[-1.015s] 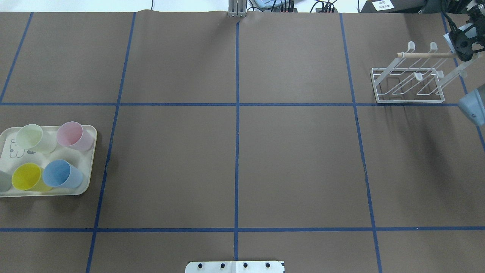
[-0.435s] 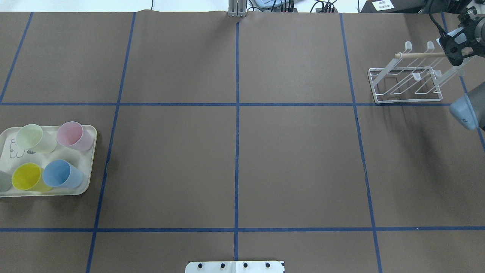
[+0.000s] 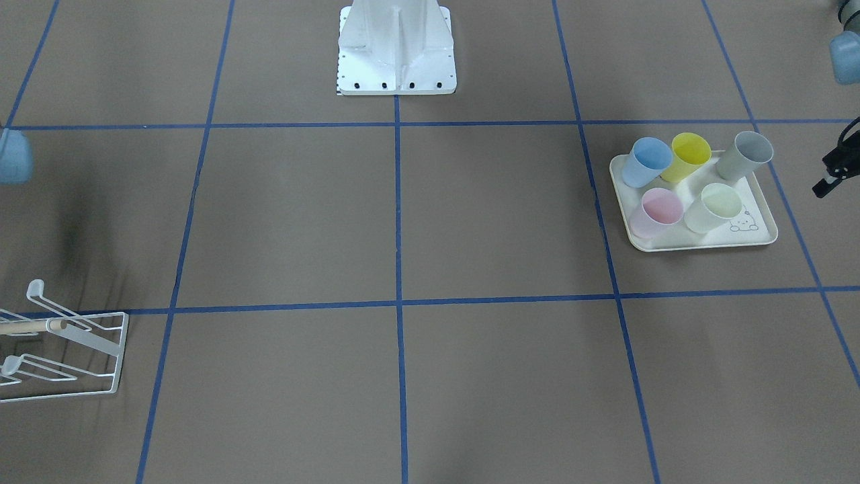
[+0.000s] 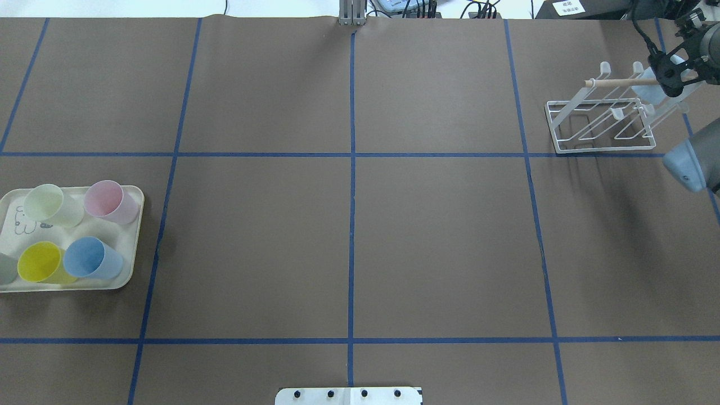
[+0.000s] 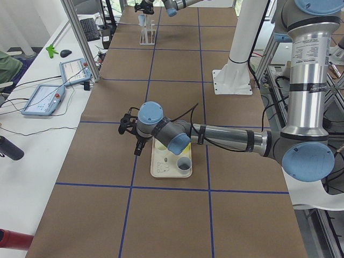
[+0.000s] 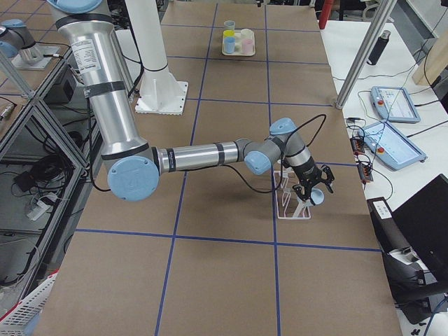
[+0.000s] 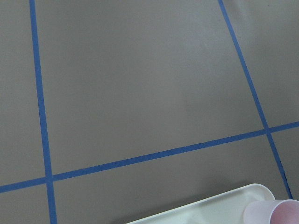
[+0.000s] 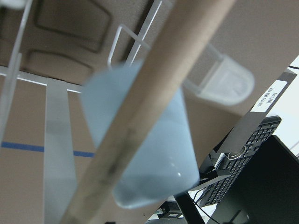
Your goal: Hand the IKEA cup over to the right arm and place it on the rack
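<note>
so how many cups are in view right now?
6. Five on the tray: blue cup, yellow cup, grey cup, pink cup, pale-green cup. One light-blue cup at the rack, let go by the right tool. None looks hidden.

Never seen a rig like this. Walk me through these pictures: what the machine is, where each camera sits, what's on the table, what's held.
It is a robot: two jointed arms on one white base, at a table papered brown with blue tape lines. Two cameras look down on the table, one behind the robot, one facing it; two look along it from its ends; one rides on each wrist. On the robot's left a cream tray holds five plastic cups; the left arm hovers beside it. At its right stands a white wire rack. The right arm reaches it, and its fingers are opening, having let go of a light blue cup by the rack's wooden dowel.
</note>
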